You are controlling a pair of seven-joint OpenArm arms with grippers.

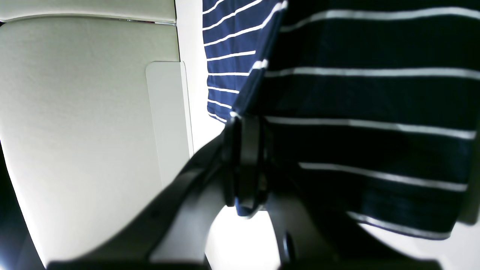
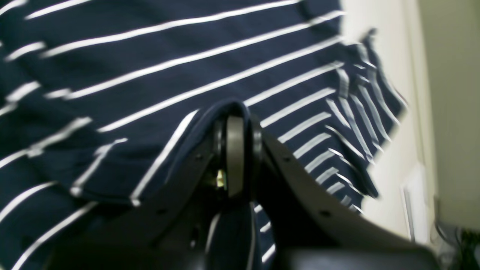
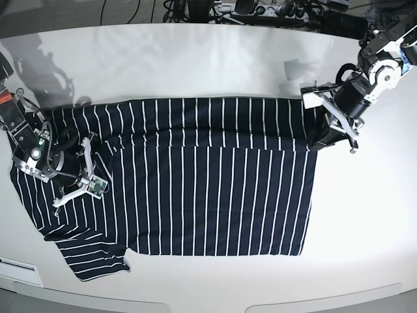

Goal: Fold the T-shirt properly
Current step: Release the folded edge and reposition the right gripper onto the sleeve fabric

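The T-shirt (image 3: pixel 208 195), dark navy with thin white stripes, lies spread across the white table (image 3: pixel 215 65), its upper band folded over. At the shirt's right edge my left gripper (image 3: pixel 322 138) is shut on the cloth. In the left wrist view the jaws (image 1: pixel 243 123) pinch a lifted striped edge (image 1: pixel 375 97). On the shirt's left side my right gripper (image 3: pixel 104 156) is shut on a fold. The right wrist view shows cloth (image 2: pixel 150 56) draped over the closed fingertips (image 2: pixel 236 112).
A sleeve (image 3: pixel 91 261) sticks out at the shirt's bottom left, close to the table's front edge. Cables and gear (image 3: pixel 260 10) lie beyond the far edge. A white label (image 3: pixel 19 270) sits at the front left edge.
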